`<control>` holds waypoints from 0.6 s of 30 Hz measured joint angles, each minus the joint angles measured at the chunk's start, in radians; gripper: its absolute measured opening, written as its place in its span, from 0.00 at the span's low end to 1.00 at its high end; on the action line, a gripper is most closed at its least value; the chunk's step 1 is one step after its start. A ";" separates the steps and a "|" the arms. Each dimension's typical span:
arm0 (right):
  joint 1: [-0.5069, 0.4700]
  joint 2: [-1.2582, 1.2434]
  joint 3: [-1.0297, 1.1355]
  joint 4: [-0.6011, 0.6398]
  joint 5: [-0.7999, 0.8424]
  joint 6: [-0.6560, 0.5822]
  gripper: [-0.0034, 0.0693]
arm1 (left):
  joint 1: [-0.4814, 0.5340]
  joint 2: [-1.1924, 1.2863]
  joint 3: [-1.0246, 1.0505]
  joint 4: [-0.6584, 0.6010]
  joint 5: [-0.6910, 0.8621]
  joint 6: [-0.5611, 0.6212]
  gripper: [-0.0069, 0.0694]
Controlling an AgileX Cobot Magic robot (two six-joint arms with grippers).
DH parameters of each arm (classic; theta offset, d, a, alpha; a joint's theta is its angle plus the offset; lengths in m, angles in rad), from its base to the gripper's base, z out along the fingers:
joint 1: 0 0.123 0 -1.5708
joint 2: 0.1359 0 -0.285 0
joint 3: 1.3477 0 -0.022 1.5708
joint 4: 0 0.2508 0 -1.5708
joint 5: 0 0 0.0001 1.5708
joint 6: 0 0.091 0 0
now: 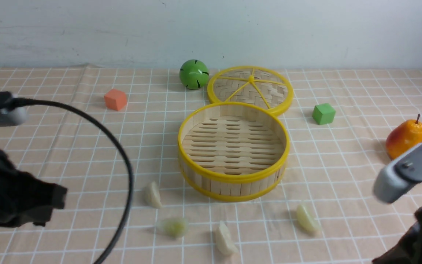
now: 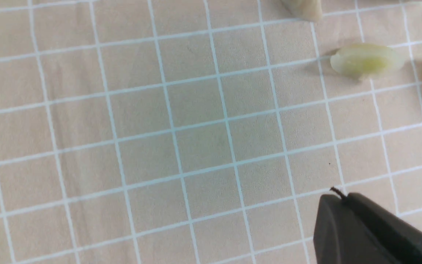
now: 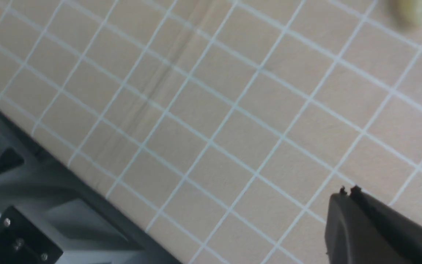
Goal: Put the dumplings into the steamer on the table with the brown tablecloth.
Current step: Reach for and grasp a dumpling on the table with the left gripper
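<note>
A flat woven lid [image 1: 250,88] with yellow spokes lay flat. A green ball [image 1: 194,74] with black slits sat just beside it on its left. 1 orange cube [image 1: 115,99] stood well to the lid's left, 1 green cube [image 1: 323,113] near its right, and 1 orange-red pear [image 1: 405,137] farther right.

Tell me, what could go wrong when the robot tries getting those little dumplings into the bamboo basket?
1. The dumplings are small and lie flat on the tablecloth, so the left gripper might pinch cloth or let one slip.
2. The left arm's black cable loops close to the leftmost dumpling and could sweep it away.
3. A low carry might bump the steamer rim.
</note>
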 joint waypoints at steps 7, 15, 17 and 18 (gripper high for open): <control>0.118 0.027 -0.012 -0.012 -0.004 0.022 0.03 | -0.141 0.305 -0.166 0.150 -0.034 -0.190 0.46; 0.118 -0.022 -0.013 -0.042 0.007 0.023 0.04 | -0.149 0.647 -0.340 0.126 -0.109 -0.281 0.86; 0.118 -0.032 -0.013 -0.046 0.013 0.023 0.04 | -0.149 0.701 -0.370 0.122 -0.133 -0.283 0.87; 0.119 -0.040 -0.013 -0.050 0.021 0.023 0.04 | -0.149 0.744 -0.393 0.119 -0.152 -0.284 0.87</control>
